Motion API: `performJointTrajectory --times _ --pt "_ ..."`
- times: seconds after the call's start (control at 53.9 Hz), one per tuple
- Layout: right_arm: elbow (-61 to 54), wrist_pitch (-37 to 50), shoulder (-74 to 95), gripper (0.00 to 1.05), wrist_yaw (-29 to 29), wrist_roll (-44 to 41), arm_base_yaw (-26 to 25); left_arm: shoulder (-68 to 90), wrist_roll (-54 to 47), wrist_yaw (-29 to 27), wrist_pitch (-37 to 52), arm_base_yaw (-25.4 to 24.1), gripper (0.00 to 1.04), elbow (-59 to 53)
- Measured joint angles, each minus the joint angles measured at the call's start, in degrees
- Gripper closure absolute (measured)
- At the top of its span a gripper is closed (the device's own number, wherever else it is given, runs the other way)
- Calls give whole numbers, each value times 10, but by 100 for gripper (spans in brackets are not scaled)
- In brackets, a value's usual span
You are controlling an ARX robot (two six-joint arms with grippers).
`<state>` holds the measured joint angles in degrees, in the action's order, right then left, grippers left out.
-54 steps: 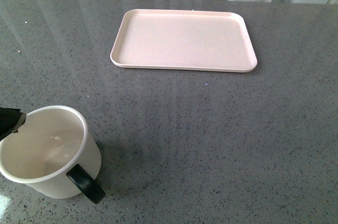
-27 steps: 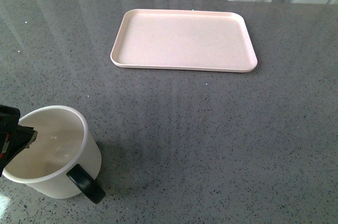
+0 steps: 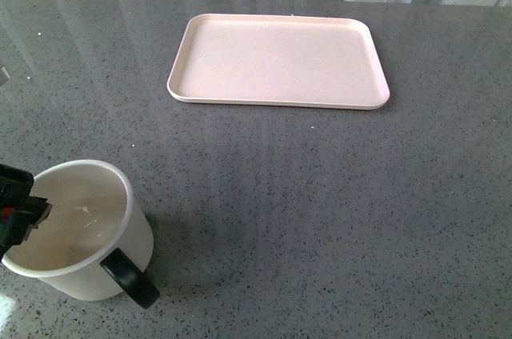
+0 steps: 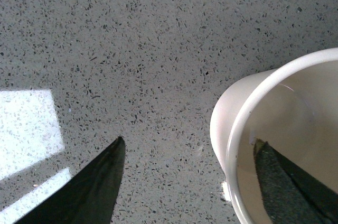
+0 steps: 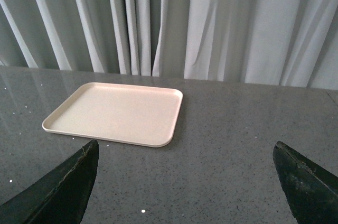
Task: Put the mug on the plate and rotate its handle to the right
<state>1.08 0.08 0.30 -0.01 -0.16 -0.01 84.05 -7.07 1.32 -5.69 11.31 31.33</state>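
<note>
The cream-white cylindrical mug [image 3: 80, 231] stands on the grey speckled table [image 3: 320, 195], well apart from the pale pink rectangular plate [image 3: 278, 59]. The left tool [image 4: 188, 142] is spread wide and straddles the mug wall, apparently without contact. The right tool [image 5: 185, 143] is spread wide.

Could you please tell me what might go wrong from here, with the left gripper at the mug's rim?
The left gripper straddles only the thin wall of the mug, one jaw inside and one outside. Pinched off-centre like that, the mug may tilt or slip when lifted. The plate lies far across the table, so a loose hold has a long carry to fail in, and a low-carried base might catch its raised rim.
</note>
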Motion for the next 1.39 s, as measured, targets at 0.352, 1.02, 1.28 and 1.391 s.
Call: performJointTrajectory --times 0.352,1.02,1.28,1.391 --pt "0 0 0 9 0 0 0 10 -4 -7 -25 20 91 23" --pt "0 0 0 9 0 0 0 121 104 -7 -148 164 102 314" --pt "0 0 0 9 0 0 0 278 153 3 -209 212 102 550" --pt "0 0 0 9 0 0 0 333 161 6 -232 215 102 622"
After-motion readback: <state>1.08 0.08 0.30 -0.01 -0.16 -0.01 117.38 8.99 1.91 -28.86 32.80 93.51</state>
